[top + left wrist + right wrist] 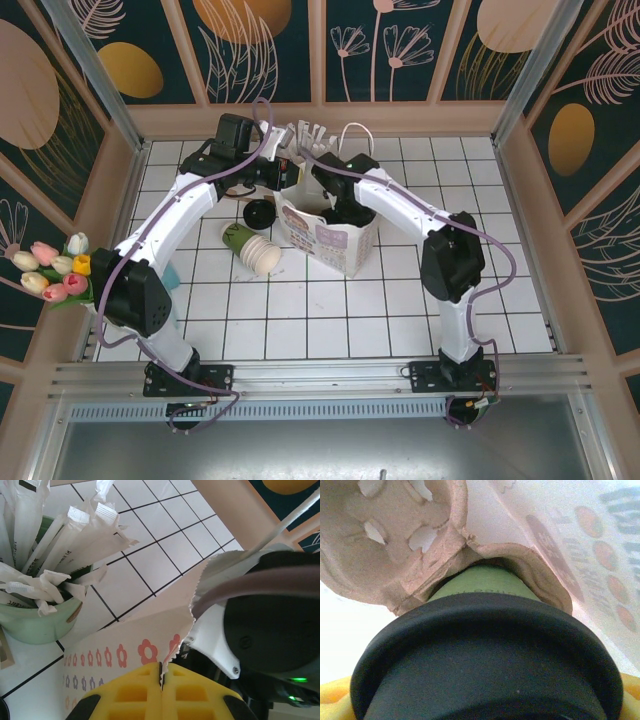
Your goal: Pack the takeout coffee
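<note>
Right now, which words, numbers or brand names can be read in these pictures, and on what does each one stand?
Nothing can be read for certain.
On the paper bag: big letters on its wall, too blurred to read.
On the takeout coffee: faint small print on its green side, too blurred to read.

Right end effector point(347, 211) apparently inside paper bag point(322, 243)

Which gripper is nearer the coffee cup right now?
Right. The right gripper holds the takeout coffee between its fingers, down inside the paper bag at the cardboard carrier. The left gripper is shut on the bag's rim, apart from the cup.
</note>
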`<action>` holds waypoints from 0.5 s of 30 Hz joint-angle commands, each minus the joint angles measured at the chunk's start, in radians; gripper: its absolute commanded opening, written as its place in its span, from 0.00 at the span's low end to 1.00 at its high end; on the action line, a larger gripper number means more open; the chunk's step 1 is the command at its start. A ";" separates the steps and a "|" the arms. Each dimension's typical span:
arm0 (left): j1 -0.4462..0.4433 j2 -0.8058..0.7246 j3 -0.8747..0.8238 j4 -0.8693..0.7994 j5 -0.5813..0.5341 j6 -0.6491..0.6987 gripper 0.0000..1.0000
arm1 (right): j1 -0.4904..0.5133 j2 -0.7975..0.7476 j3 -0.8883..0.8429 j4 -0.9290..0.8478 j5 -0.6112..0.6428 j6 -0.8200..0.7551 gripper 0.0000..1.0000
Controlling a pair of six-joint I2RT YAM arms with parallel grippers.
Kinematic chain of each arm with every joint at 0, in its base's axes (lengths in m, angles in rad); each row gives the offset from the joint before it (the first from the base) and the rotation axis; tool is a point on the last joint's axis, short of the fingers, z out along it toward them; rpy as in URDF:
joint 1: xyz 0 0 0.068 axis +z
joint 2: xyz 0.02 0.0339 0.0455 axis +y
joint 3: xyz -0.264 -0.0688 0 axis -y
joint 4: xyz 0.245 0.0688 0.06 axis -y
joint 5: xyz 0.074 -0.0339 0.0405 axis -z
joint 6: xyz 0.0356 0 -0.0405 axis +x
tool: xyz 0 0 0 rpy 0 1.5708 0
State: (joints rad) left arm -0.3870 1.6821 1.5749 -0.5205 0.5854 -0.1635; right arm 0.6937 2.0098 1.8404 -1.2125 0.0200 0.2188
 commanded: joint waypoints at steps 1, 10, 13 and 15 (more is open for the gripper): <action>0.000 0.005 0.021 -0.012 -0.019 -0.017 0.00 | 0.006 -0.014 0.052 -0.048 0.026 0.007 0.81; 0.000 0.002 0.030 -0.019 -0.037 -0.042 0.00 | 0.015 -0.047 0.085 -0.068 0.011 -0.004 0.91; 0.000 -0.001 0.027 -0.019 -0.037 -0.044 0.00 | 0.020 -0.051 0.098 -0.080 0.014 -0.010 0.95; 0.000 -0.001 0.026 -0.019 -0.037 -0.047 0.00 | 0.020 -0.056 0.106 -0.081 0.016 -0.016 0.99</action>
State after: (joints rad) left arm -0.3874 1.6821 1.5803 -0.5278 0.5552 -0.1932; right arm 0.7063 2.0094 1.9079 -1.2572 0.0261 0.2134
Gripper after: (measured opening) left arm 0.056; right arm 0.980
